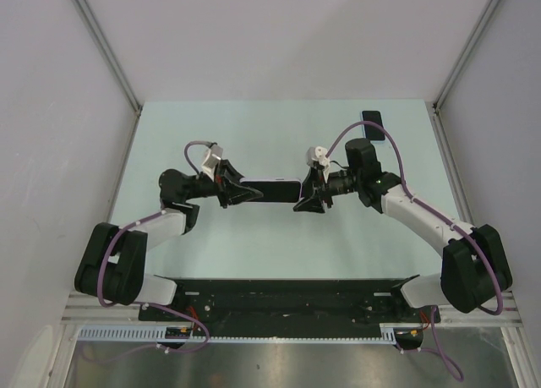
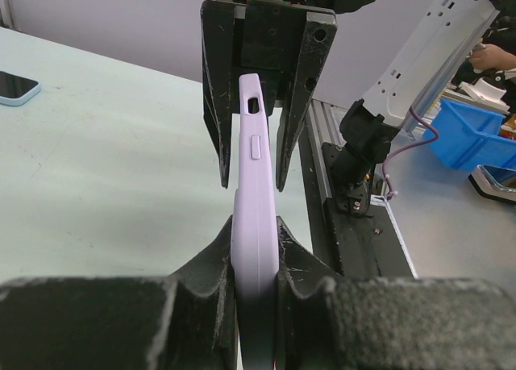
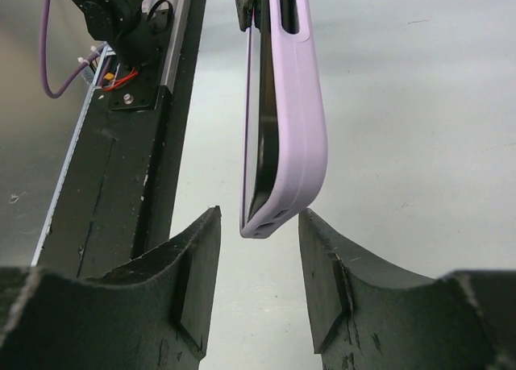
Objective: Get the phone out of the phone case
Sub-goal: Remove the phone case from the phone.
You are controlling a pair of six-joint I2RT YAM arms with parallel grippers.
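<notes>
A phone [image 3: 264, 136] in a lilac phone case [image 3: 302, 104] hangs on edge above the table, lying left to right between the two arms [image 1: 275, 189]. My left gripper [image 2: 254, 233] is shut on one end of the phone case [image 2: 254, 209], its pads pressed against both flat faces. My right gripper [image 3: 260, 217] is open, and its fingers straddle the other end with a gap on each side, touching nothing. The phone's dark glass shows along the case's open side. From above, my left gripper [image 1: 245, 192] and right gripper [image 1: 306, 198] face each other.
A second dark phone [image 1: 372, 120] lies flat at the far right of the pale green table [image 1: 254, 134]; it appears in a light blue case [image 2: 12, 86] in the left wrist view. The black base rail [image 1: 279, 291] runs along the near edge. A blue bin [image 2: 476, 132] sits off the table.
</notes>
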